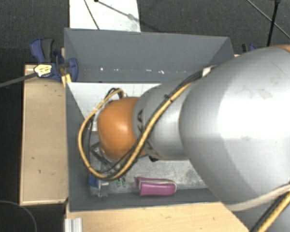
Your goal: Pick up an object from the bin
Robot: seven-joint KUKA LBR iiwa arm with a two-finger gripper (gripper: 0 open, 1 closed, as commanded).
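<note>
One arm, one bin and few things to choose from: the arm reaches in from the right, its orange cover [117, 127] and looped yellow cable [81, 139] hanging above the lower-left corner of the bin [145, 52], where the hand [100, 187] sits low near the floor. Whether the hand is released or clenched cannot be told, since the cover and cable hide most of it, and nothing can be seen held. Nearest to it is a small blue piece [92, 181], touching the hand or just beside it, close to the left wall. Green bits [121, 182] lie just to the hand's right. Further right along the same near wall, a pink oblong [156, 186] lies on its side, apart from the hand. By count there is one blue piece and one pink oblong. The green bits may be two or three, too small to say, and more may lie hidden under the arm. The step looks like a grasp in the corner. To do it well, the hand should centre on one thing, stay clear of both walls, clench only once level with the thing, and lift straight up so the cable does not catch the rim. The pink oblong, being larger and with bare floor behind it, seems the easier catch if taken across its narrow width.
</note>
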